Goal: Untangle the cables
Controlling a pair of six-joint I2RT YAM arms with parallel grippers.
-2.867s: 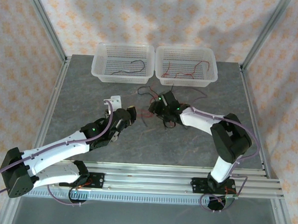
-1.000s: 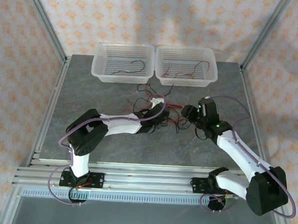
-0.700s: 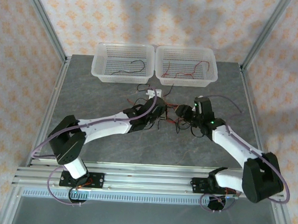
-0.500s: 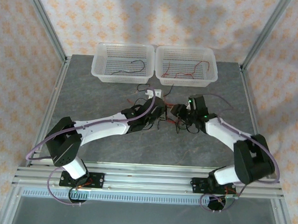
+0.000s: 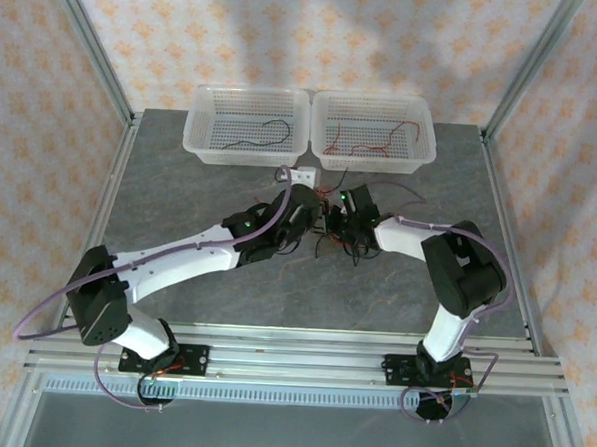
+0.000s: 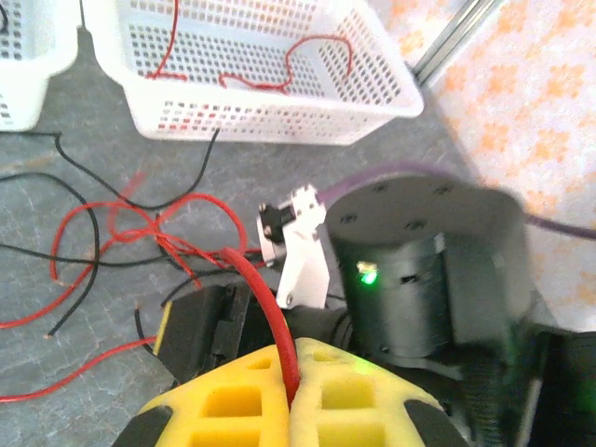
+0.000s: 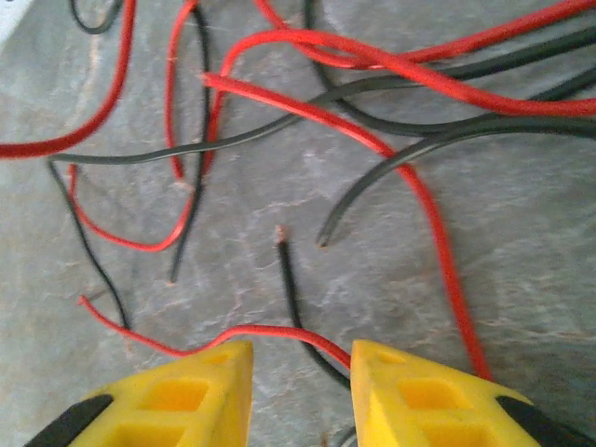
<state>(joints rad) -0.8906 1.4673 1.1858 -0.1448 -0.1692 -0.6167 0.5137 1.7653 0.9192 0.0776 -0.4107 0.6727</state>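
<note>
On the grey surface (image 5: pixel 179 202) the cables (image 5: pixel 335 247) lay tangled mid-frame. I had swung the right gripper (image 7: pixel 300 358) in from the right, jaws apart over them. It met the left gripper (image 6: pixel 291 361), whose jaws were clamped on a red cable (image 6: pixel 264 293), so a separating pull looked possible.

Two white perforated plastic baskets side by side at far edge of grey stone-look table (image 5: pixel 179 217): left basket (image 5: pixel 244 158), right basket (image 5: pixel 372 164). Aluminium rail (image 5: pixel 301 359) along near edge. Orange-patterned fabric backdrop (image 5: pixel 288 33).

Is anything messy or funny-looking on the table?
Yes. Red and black cables lie crossed over each other in a messy heap on the table. The left gripper pinches one red cable from it.
</note>
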